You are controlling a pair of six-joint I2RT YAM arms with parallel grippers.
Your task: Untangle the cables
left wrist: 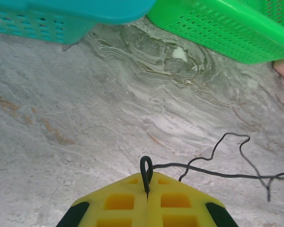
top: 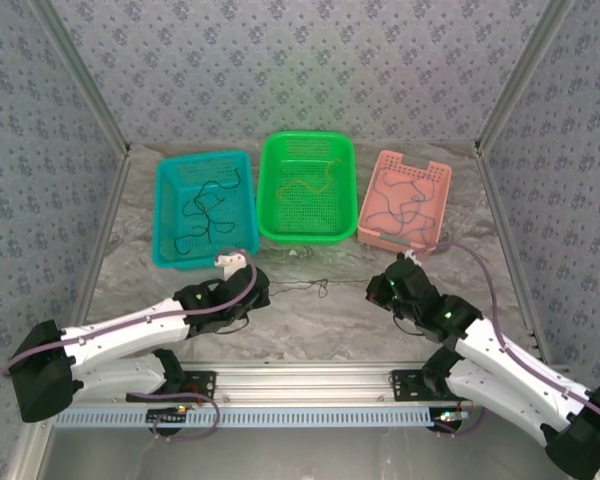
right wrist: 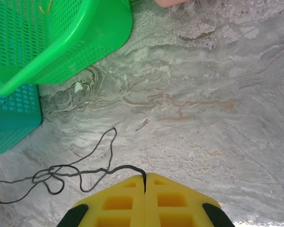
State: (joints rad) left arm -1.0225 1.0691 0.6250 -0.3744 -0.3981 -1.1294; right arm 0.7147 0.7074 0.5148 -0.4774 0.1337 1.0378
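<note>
Both jaws pinch one thin, black, knotted cable (right wrist: 51, 173)

**Knotted black cable (top: 300, 288) stretched over the table (top: 310, 330)**

The ends are pinched in the left gripper (left wrist: 146, 182) and the right gripper (right wrist: 145, 179), with a small knot midway. Loosely coiled dark wires (top: 202, 212) are seen in the teal basket (top: 166, 180), further dark wires (top: 405, 205) in the pink basket (top: 435, 175), and a yellow-orange wire (top: 305, 186) in the green basket (top: 270, 190).

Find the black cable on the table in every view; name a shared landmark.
Top external: black cable at centre, just below the green basket.
Left wrist: lower right, pinched in the left fingers.
Right wrist: lower left, knotted, pinched in the right fingers.
Shared landmark: green basket, top right, then top left.
</note>
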